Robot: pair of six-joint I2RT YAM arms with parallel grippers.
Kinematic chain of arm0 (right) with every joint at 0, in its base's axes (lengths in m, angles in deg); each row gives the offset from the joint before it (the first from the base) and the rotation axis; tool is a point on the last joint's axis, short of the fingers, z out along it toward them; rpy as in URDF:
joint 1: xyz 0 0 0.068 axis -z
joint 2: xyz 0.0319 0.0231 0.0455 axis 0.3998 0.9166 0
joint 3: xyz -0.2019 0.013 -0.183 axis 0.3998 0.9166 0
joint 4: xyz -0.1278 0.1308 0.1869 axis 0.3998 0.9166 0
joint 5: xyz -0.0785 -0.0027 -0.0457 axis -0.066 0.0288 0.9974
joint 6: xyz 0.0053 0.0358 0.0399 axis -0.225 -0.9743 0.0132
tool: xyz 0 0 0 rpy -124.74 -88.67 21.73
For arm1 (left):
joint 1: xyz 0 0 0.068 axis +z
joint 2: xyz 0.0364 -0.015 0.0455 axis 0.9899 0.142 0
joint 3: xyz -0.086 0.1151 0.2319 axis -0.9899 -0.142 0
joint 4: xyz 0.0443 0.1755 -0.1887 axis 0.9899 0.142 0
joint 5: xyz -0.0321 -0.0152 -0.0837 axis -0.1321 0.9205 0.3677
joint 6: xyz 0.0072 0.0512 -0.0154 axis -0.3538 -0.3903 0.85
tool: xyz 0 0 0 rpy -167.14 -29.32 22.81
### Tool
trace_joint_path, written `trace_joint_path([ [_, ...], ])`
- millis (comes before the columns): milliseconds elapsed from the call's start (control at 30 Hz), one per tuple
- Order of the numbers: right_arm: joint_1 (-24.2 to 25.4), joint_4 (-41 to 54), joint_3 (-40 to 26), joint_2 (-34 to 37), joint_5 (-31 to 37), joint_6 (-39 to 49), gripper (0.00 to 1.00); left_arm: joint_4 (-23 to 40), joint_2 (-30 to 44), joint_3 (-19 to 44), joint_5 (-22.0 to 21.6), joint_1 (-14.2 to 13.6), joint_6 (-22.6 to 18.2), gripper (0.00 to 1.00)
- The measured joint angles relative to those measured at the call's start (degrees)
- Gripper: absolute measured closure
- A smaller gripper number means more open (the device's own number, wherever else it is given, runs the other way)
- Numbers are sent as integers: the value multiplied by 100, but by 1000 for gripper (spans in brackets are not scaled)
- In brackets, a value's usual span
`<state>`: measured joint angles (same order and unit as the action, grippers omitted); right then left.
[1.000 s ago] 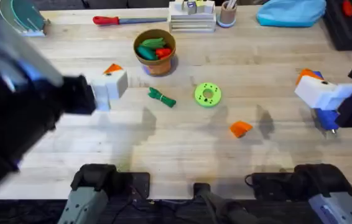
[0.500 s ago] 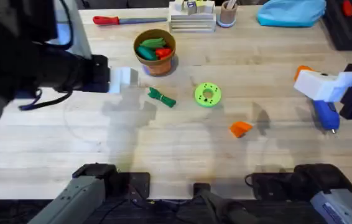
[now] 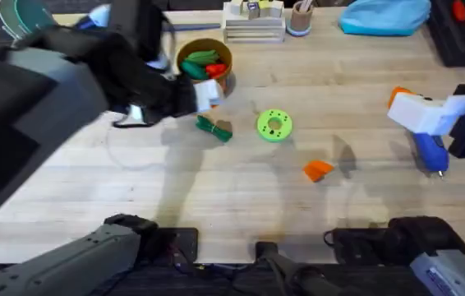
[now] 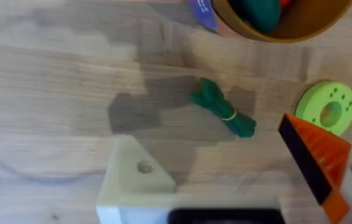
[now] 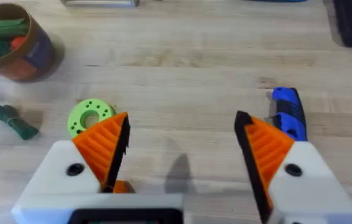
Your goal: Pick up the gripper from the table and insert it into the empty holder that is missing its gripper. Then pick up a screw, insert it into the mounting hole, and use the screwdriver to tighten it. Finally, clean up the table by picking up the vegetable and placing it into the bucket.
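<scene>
So at this point I had the left arm swung way out over the table, big and dark under the overhead cam, with the left gripper (image 3: 204,94) hanging just near of the bucket (image 3: 206,69), which sat at the far middle of the table with green and red toy veg in it. From the left wrist cam that gripper was spread open with nothing in it. One finger had its orange ribbed pad (image 4: 316,163); the other was just the bare white holder (image 4: 136,182) with the mounting hole showing. The vegetable (image 3: 214,127) lay flat on the wood right under that gripper, just near of the bucket, and the lime-green disc (image 3: 274,125) sat a little to its right.

The loose orange gripper (image 3: 318,169) was on the table nearer to me, right of the disc and well apart from both arms.

The right gripper (image 5: 182,155) hovered over at the right edge, jaws wide apart and empty, both orange pads on. The screwdriver (image 3: 430,152) lay on the table right beside it, partly under it in the overhead. A red-handled tool (image 3: 158,26) lay along the far edge.
</scene>
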<state>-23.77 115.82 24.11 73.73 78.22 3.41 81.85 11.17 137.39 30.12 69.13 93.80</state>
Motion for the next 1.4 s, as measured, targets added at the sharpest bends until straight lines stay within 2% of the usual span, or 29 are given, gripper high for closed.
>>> trace_joint_path([
  [67,0,2,0,0,0,0,7,-104,76,-78,-267,-321,506,6],
  [167,0,2,0,0,0,0,10,-243,311,-136,-538,-644,1108,8],
  [300,0,2,0,0,0,0,9,-295,664,-150,-692,-914,1503,32],
  [333,0,2,0,0,1,0,9,-293,737,-155,-716,-969,1579,115],
  [400,0,2,0,0,0,0,10,-290,819,-169,-748,-1047,1643,403],
  [500,0,2,0,0,0,0,9,-252,825,-180,-768,-1096,1693,885],
  [533,0,2,0,0,0,0,10,-226,812,-180,-779,-1096,1690,971],
  [600,0,2,0,0,0,0,10,-203,720,-184,-790,-1096,1660,986],
  [700,0,2,0,0,0,0,9,-201,286,-185,-797,-1102,1429,983],
  [833,0,4,0,0,0,0,7,-201,-734,-185,-792,-1200,707,984],
  [867,0,4,0,0,0,-1,9,-201,-1079,-185,-787,-1263,458,958],
  [933,0,4,0,0,0,-2,9,-203,-1637,-185,-773,-1366,118,680],
  [967,0,4,0,0,0,-2,10,-206,-1982,-185,-768,-1421,-33,499],
  [1067,0,4,0,0,0,-2,9,-324,-2734,-185,-791,-1465,-264,56],
  [1133,0,4,0,0,0,-2,9,-401,-3094,-185,-891,-1465,-353,14],
  [1233,0,4,0,0,0,-2,9,-518,-3580,-185,-1185,-1465,-448,9],
  [1400,0,4,0,1,0,-1,8,-559,-3993,-185,-1482,-1465,-499,9],
])
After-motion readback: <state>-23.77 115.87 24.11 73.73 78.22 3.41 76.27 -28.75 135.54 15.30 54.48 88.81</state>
